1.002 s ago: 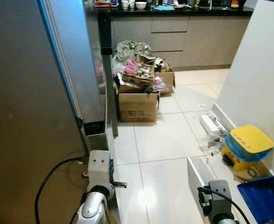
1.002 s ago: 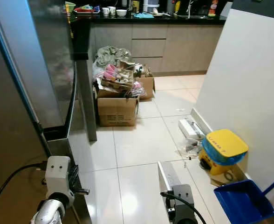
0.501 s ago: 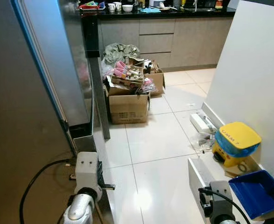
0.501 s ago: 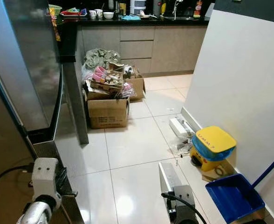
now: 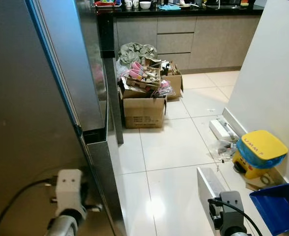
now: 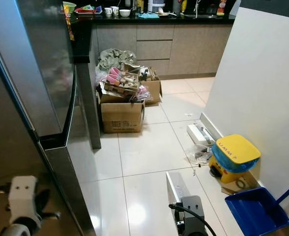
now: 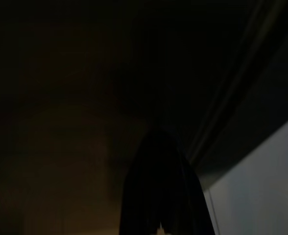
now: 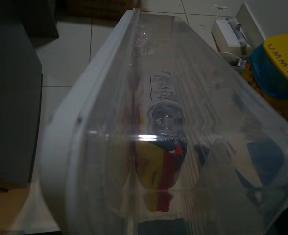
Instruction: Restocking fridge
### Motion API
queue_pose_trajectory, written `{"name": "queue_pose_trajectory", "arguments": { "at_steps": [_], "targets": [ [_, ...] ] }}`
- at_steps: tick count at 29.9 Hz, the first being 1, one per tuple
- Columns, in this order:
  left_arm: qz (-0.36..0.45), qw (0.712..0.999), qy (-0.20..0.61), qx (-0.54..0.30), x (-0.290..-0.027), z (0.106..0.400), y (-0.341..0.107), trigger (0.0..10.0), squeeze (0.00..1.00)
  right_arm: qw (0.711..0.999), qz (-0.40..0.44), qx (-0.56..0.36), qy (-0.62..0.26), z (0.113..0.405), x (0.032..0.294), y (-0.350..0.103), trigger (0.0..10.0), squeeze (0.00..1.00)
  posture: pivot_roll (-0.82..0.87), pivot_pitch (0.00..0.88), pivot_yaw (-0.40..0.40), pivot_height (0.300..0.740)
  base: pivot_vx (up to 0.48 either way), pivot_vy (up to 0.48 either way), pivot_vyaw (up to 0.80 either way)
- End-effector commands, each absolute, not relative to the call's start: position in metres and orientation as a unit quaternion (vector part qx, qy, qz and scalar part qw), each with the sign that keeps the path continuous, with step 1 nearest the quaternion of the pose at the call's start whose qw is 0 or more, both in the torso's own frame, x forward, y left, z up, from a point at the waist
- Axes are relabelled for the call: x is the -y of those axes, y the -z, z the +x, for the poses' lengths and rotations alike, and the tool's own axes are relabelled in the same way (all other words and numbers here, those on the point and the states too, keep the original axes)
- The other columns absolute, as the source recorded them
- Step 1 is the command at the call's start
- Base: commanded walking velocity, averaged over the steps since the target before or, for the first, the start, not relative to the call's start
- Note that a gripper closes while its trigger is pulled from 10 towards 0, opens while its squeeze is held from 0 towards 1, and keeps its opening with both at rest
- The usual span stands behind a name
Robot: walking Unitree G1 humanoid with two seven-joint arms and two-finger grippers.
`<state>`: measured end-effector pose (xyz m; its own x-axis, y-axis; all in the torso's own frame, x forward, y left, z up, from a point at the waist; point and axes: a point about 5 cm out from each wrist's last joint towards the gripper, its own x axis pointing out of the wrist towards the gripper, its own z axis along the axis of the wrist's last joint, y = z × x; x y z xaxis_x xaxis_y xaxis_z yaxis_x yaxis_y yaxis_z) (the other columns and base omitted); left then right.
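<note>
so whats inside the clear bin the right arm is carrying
Through the clear bin wall, a bottle with a red and yellow label lies along its length. Glare and ribbing blur the rest, so anything else inside can't be made out.

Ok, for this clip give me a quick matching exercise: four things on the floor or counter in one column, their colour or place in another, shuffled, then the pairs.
Things:
1. dustpan
2. cardboard box
3. bin lid
4. bowl

Colour or place:
A. yellow, by the white wall
B. white, up on the dark counter
C. blue, in the corner nearest the robot's right arm
D. brown, on the tiles beside the fridge door, heaped with clutter

Pairs: 1-C, 2-D, 3-A, 4-B
</note>
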<state>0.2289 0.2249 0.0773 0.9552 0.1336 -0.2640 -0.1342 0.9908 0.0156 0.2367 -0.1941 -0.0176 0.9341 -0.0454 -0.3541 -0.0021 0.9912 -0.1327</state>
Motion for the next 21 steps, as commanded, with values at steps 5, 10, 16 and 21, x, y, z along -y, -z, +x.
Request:
{"name": "queue_pose_trajectory", "arguments": {
  "at_steps": [5, 10, 16, 21],
  "targets": [
    [0.003, 0.991, -0.085, -0.105, -0.217, 0.247, -0.084, 10.0, 0.00, 0.982, -0.065, -0.175, 0.012, 0.236, 0.192, 0.018, 10.0, 0.00, -0.08, 0.065, -0.014, 0.740, 0.000, 0.000, 0.00],
    [0.016, 0.989, -0.113, -0.097, -0.222, 0.252, -0.088, 10.0, 0.00, 0.982, -0.064, -0.175, 0.013, 0.236, 0.192, 0.018, 10.0, 0.00, -0.09, 0.064, -0.012, 0.740, 0.000, 0.000, 0.00],
    [-0.017, 0.989, -0.104, -0.104, -0.222, 0.255, -0.086, 10.0, 0.00, 0.982, -0.063, -0.176, 0.014, 0.236, 0.192, 0.018, 10.0, 0.00, -0.08, 0.063, -0.008, 0.740, 0.000, 0.000, 0.00],
    [-0.033, 0.992, -0.073, -0.099, -0.208, 0.260, -0.088, 10.0, 0.00, 0.982, -0.062, -0.176, 0.015, 0.235, 0.191, 0.019, 10.0, 0.00, -0.09, 0.063, -0.007, 0.740, 0.000, 0.000, 0.00]
  ]
}}
